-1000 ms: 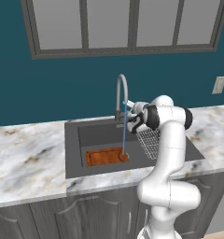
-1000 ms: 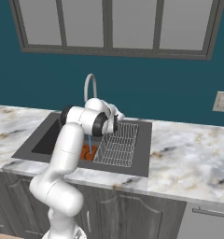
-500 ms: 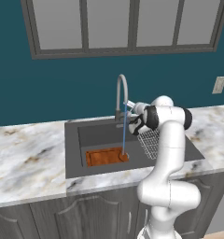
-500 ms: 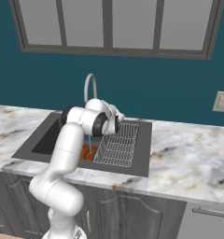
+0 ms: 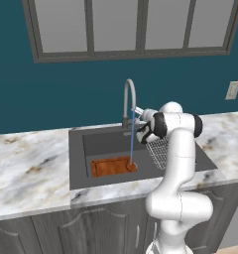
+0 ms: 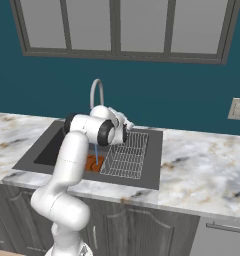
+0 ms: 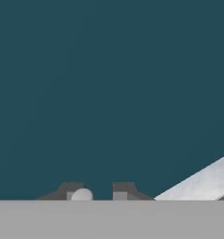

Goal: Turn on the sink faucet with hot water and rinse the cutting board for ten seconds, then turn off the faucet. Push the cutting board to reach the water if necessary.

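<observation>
Water [image 5: 131, 144] was seen falling onto the board [image 5: 112, 166] at frame center; the gripper [image 7: 97, 192] was narrowly parted, empty.

Water running onto the board

The water [image 5: 131, 144] falls from the sink faucet [image 5: 128, 101] onto the cutting board [image 5: 112, 166], flat in the sink [image 5: 76, 154].

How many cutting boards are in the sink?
1. The cutting board lies flat on the sink bottom, under the water. The arm may hide part of the basin.
</observation>
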You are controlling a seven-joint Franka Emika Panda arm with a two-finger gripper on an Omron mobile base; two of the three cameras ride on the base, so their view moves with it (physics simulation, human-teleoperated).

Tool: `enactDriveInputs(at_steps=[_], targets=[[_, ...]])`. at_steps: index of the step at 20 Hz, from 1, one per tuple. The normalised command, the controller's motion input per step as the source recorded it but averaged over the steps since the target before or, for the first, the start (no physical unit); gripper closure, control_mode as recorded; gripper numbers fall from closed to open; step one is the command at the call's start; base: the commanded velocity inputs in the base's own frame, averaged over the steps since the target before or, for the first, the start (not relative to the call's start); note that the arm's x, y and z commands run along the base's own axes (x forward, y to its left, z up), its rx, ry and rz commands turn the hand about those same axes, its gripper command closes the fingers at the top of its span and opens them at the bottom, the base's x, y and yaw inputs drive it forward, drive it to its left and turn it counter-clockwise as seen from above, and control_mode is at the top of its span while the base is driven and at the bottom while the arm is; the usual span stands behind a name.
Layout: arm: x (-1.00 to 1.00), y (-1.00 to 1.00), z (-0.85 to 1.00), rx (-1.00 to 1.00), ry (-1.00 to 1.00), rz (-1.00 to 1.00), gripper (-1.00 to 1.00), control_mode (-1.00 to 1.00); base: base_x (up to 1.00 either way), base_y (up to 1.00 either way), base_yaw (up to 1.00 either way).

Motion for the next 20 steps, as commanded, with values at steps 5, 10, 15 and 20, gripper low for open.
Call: enactDriveInputs(at_steps=[5,10,15,20], targets=[[-0.07,-0.16,0.0,0.0,0.04,0.0,1.0,-1.0,0.0,0.0,0.0],[0.0,-0.02,0.0,0.0,0.0,0.0,1.0,-1.0,0.0,0.0,0.0],[0.0,0.0,0.0,0.0,0.0,0.0,1.0,-1.0,0.0,0.0,0.0],[0.0,0.0,0.0,0.0,0.0,0.0,1.0,-1.0,0.0,0.0,0.0]])
